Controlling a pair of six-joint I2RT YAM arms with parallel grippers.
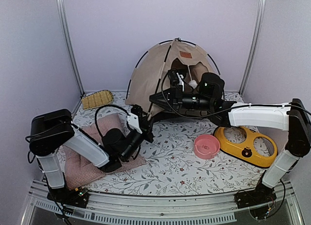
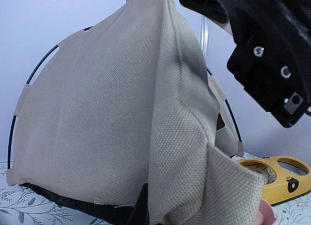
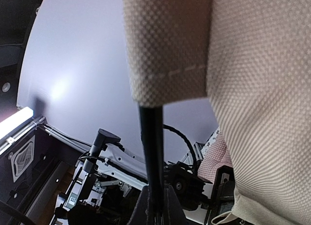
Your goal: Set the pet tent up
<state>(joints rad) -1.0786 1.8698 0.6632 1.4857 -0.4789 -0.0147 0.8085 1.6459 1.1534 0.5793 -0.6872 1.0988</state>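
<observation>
Beige pet tent (image 1: 155,69) is standing at 1 o'clock from the clenched left end effector (image 1: 148,130); the nearer right end effector (image 3: 155,208) is gripping its upright black pole (image 3: 151,152).

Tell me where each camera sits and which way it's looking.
Top external: above and behind, looking down on the table; both arms show, left pincer and right pincer at the pet tent.
Left wrist: low beside the tent, facing its beige wall; own fingers mostly hidden, right arm top right.
Right wrist: against the tent, looking along a black pole clamped in its pincer.
Shared: tent fabric fills both wrist views; the yellow feeder shows from the top and left wrist.
</observation>
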